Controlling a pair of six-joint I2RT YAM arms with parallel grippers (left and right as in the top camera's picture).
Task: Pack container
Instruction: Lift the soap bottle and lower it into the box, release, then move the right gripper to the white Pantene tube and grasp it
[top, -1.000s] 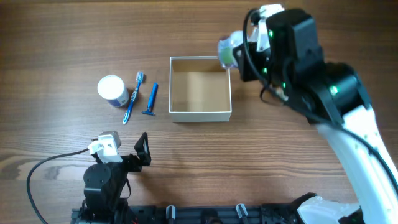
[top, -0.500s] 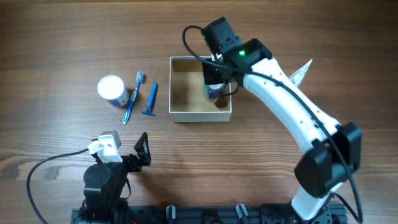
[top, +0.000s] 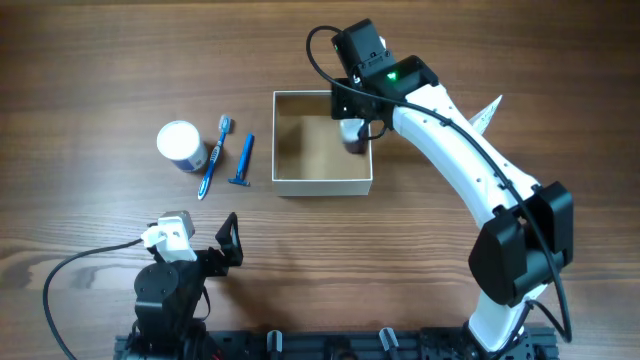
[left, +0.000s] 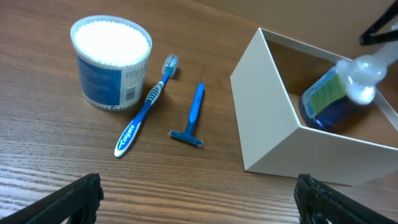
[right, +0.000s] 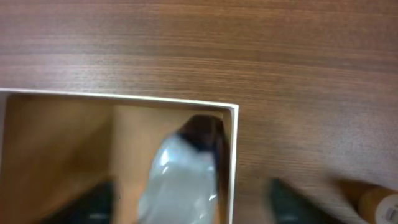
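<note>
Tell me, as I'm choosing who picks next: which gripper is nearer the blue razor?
Left. The left gripper is just robot-side of the blue razor; the right gripper is over the container, at its far right part.

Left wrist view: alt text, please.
A white-walled cardboard container sits at right with a blue bottle leaning inside. Left of it on the wood table lie a blue razor, a toothbrush and a round tub.

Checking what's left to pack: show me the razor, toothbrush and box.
razor (left: 194, 111), left wrist view, blue handle.
toothbrush (left: 146, 106), left wrist view, mid handle.
box (left: 264, 106), left wrist view, white outer wall.
</note>
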